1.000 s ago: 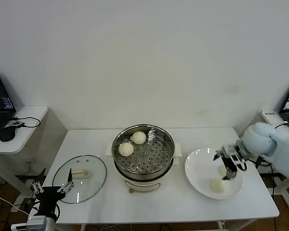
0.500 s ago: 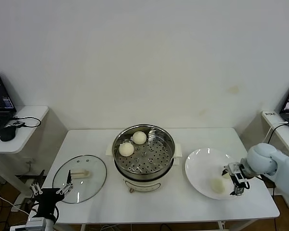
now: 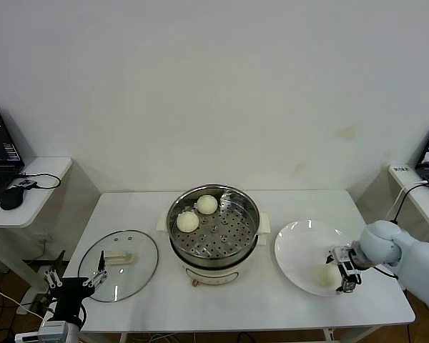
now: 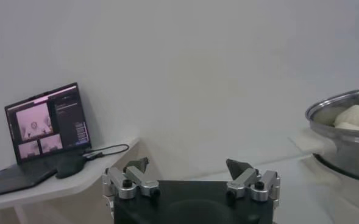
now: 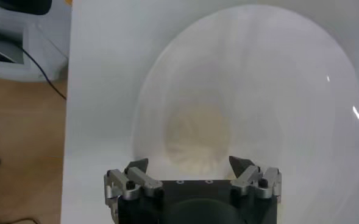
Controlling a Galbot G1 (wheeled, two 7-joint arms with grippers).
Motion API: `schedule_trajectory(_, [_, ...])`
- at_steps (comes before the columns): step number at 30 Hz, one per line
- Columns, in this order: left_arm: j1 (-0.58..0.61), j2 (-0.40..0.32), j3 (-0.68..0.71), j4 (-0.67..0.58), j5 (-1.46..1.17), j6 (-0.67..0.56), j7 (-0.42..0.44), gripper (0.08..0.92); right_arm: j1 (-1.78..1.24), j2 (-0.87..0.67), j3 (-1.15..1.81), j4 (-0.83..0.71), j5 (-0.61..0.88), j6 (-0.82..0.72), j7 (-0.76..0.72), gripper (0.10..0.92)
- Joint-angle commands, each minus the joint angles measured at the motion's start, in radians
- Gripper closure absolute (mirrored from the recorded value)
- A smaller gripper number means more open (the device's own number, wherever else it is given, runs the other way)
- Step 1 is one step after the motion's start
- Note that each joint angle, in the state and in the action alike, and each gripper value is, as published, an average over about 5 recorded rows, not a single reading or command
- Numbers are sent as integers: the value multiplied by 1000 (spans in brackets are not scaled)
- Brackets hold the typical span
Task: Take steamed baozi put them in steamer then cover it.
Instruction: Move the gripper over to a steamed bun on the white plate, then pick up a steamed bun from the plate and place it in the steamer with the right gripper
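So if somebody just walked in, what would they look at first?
Probably the shiny steamer in the middle of the table, with two baozi sitting on its holey tray. Then the right gripper low over the white plate, jaws around another bun. The glass lid lies flat beside the steamer.

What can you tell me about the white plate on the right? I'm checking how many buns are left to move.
The flat round glossy white plate lies level on the white table, right of the shiny steel steamer pot and apart from it. One cream-white bun shows on its near right part; the open right gripper hangs over that bun, a finger on each side.
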Motion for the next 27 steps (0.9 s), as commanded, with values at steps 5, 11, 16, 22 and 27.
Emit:
schedule_trajectory(5, [-3, -1, 3, 3, 0, 0, 0, 177, -15, 19, 13, -16, -1, -5, 6, 297])
schedule_trajectory(11, [-6, -3, 4, 3, 0, 0, 0, 177, 7, 19, 4, -16, 14, -8, -5, 359])
schedule_trajectory(16, [-8, -3, 5, 4, 1, 0, 0, 177, 82, 15, -12, -9, 46, -11, -39, 364])
schedule_trajectory(22, [-14, 0, 8, 8, 0, 0, 0, 177, 303, 2, -107, 14, 147, -23, -62, 366])
schedule_trajectory(27, [-19, 1, 12, 11, -1, 0, 0, 177, 530, 11, -196, 26, 273, -42, -76, 364])
